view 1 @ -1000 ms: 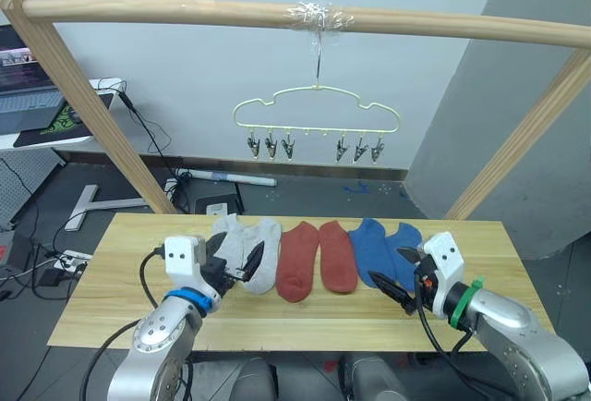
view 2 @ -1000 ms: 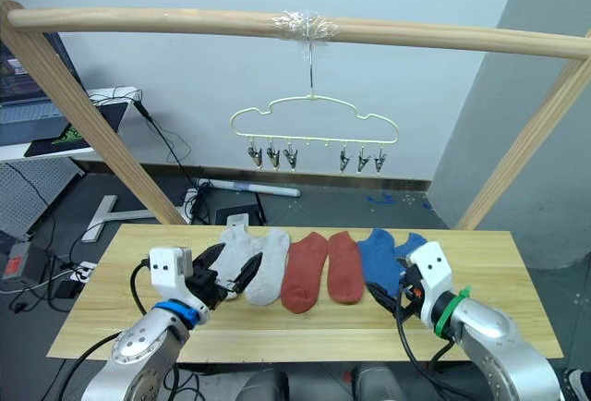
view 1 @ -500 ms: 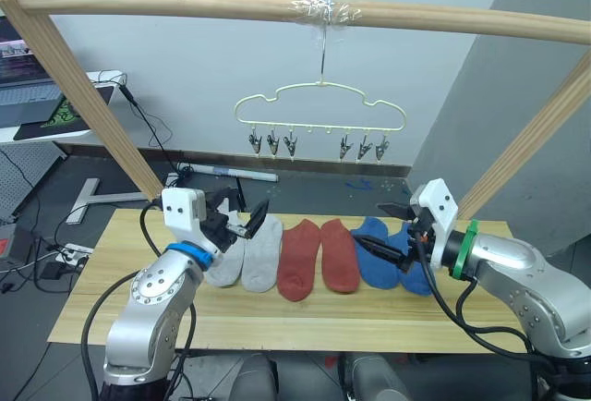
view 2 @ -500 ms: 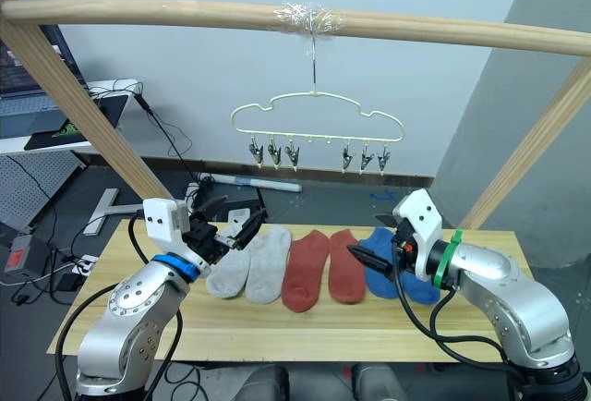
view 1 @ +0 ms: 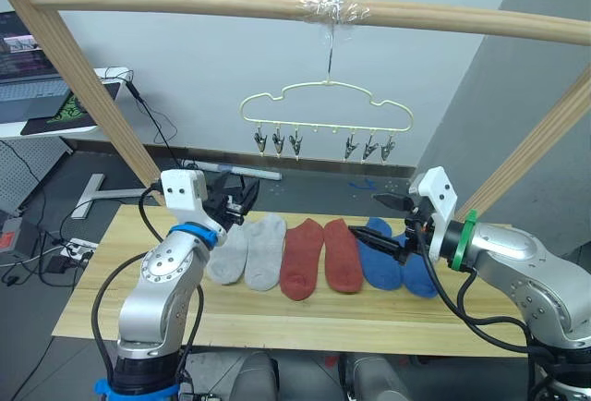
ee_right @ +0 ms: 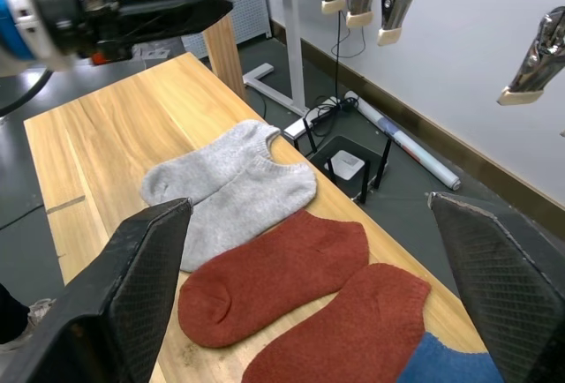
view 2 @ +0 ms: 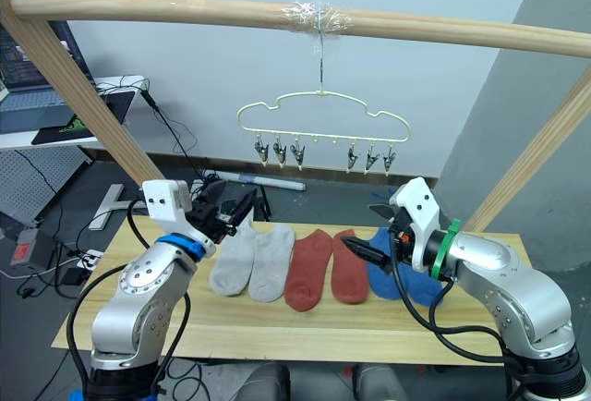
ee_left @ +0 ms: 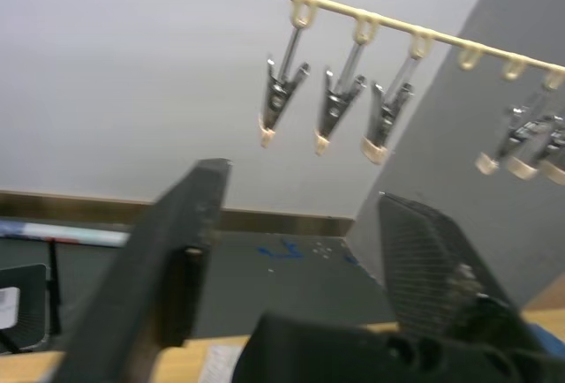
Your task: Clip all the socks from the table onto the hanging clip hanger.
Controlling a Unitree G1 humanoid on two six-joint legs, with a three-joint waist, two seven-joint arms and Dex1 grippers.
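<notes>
Grey socks (ee_right: 231, 183), table (ee_right: 97, 136), open right fingers (ee_right: 150, 268)

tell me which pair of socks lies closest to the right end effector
The blue socks. They lie at the table's right end, just under the open right end effector; the red socks are in the middle and the grey socks furthest off.

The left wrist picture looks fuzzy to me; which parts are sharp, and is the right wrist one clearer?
Left wrist view: the near fingers are soft and smeared, the clips only slightly crisper. Right wrist view: the grey socks and red socks are sharp, and so are its own fingers.
</notes>
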